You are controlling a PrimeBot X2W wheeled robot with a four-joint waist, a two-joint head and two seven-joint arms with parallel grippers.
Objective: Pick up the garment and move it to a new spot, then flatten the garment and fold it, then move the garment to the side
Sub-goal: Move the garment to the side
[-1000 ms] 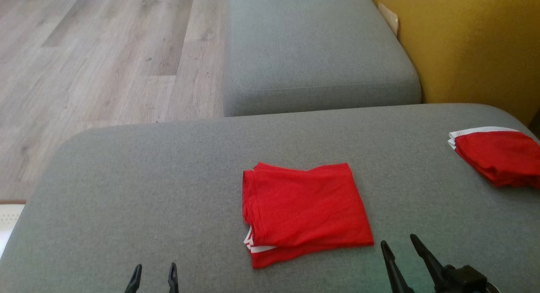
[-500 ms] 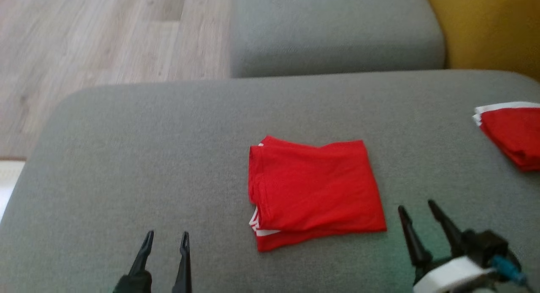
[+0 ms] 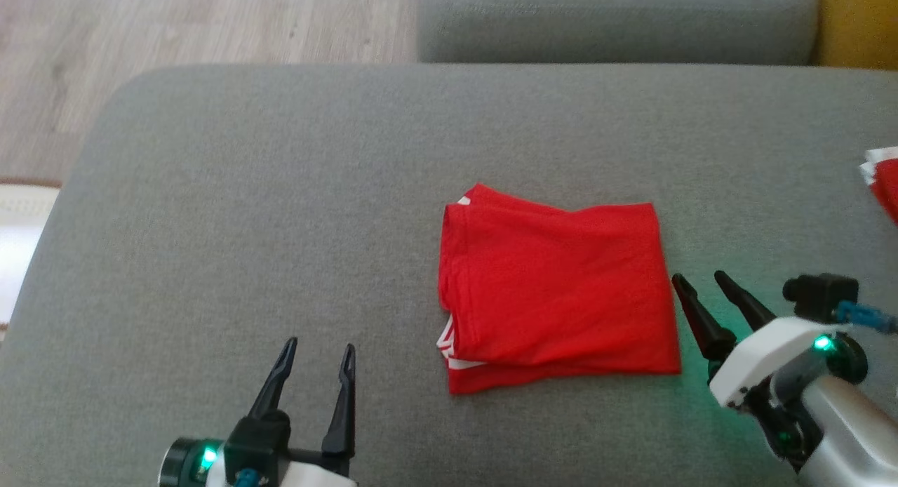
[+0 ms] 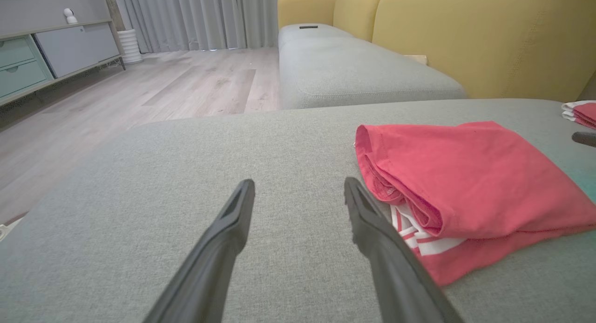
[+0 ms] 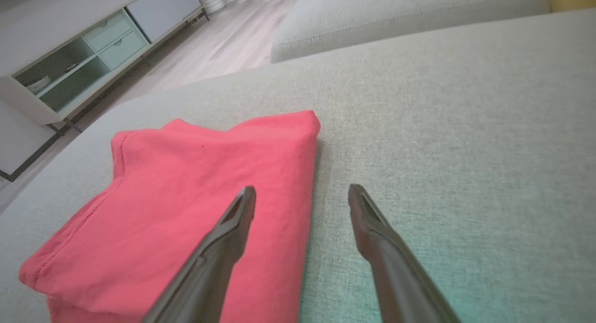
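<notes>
A folded red garment (image 3: 558, 294) lies on the grey sofa seat (image 3: 210, 192), away from its edges, between the empty, spread left gripper (image 3: 320, 344) and right gripper (image 3: 696, 275); the left wrist view adds curtains (image 4: 186, 16) beyond.

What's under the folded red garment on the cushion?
The folded red garment lies on the grey cushion. At its near-left corner, lower folded layers with white stripes peek out. The cushion directly beneath and the inner folds are covered by the top layer.

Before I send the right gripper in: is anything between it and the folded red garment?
Nothing visible. The right gripper, open, sits just beside the right edge of the garment, with only bare grey cushion around it.
</notes>
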